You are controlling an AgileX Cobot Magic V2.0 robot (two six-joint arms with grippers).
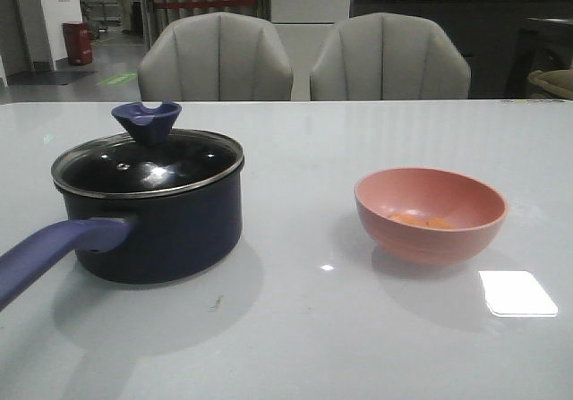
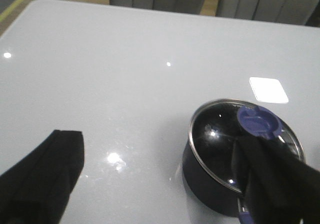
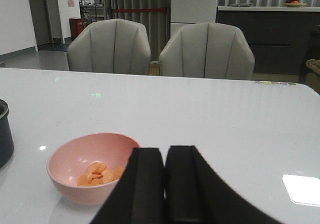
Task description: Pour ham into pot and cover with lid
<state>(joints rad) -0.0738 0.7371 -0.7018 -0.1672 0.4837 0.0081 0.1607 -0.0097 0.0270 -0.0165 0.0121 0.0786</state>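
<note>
Pot (image 1: pixel 157 217) sits on the table (image 1: pixel 295 328), lid (image 1: pixel 148 163) on it; rigid and likely heavy, best held by its long handle (image 1: pixel 54 248). Lid is glass, fragile, so take it by the knob (image 1: pixel 146 120). Pink bowl (image 1: pixel 430 214) right of pot, well apart; light, smooth, grip the rim. Ham (image 3: pixel 100 173) lies loose in the bowl, should pour out. Left gripper (image 2: pixel 165 184) jaws spread wide, empty, above pot. Right gripper (image 3: pixel 164 184) jaws pressed together, empty.

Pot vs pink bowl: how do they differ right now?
The pot is dark navy with a long handle; the bowl is pink and has none. The pot is covered by its lid, while the bowl is open. The bowl holds the ham; the pot's inside is hidden. Both stand upright on the table, apart from each other.
</note>
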